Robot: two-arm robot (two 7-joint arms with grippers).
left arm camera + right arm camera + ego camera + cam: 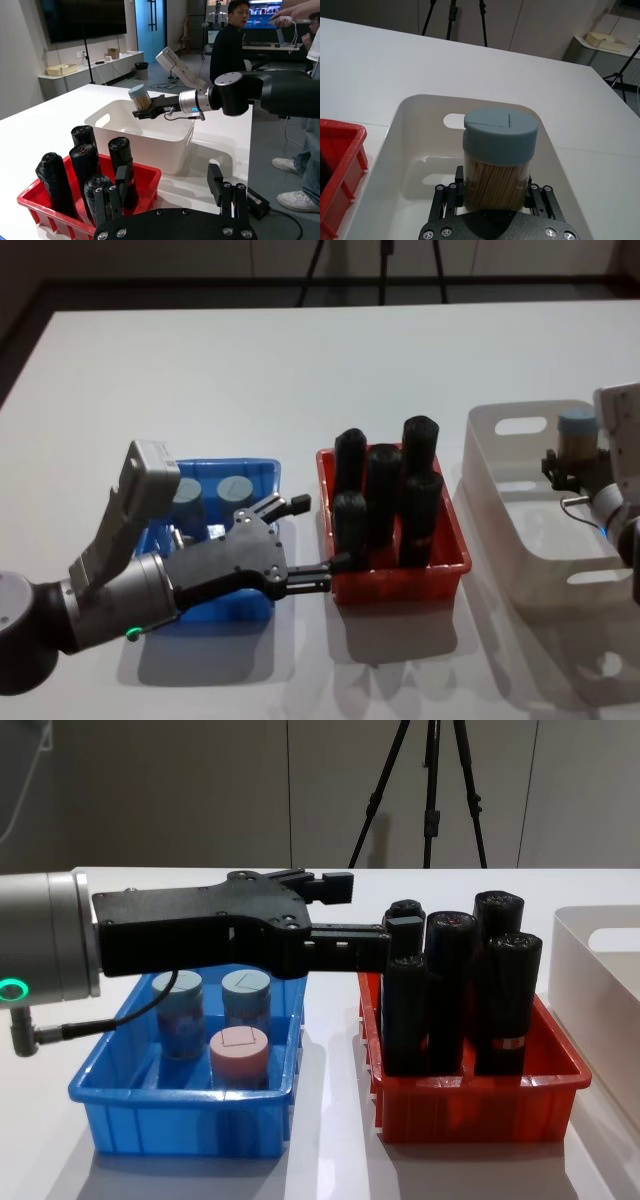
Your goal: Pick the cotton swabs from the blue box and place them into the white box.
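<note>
At the right gripper (495,196): fingers (460,175) pinched in on both sides of a cotton swab tub (497,165), gripped low on the clear wall, grey-blue lid upward. Held upright in the air above the white box (420,107), over its far end near the handle slot, not yet down on the floor of the box.

At the left gripper (305,540): spread wide, nothing between the fingers. Hanging over the right side of the blue box (255,466), tips reaching toward the red bin (400,585) of black cylinders (385,490). Below it in the blue box, three tubs (240,1055) standing upright: two with grey-blue lids at the back, one with a pink lid nearest the front.

Judged step: the placing, close to done for this one tub. Next, probably: lower straight down to the box floor, then release and lift clear without tipping the tub. After that, down into the blue box with the left for another, keeping the open fingers off the tall black cylinders next door. Well short of finished overall, with three left to shift.
</note>
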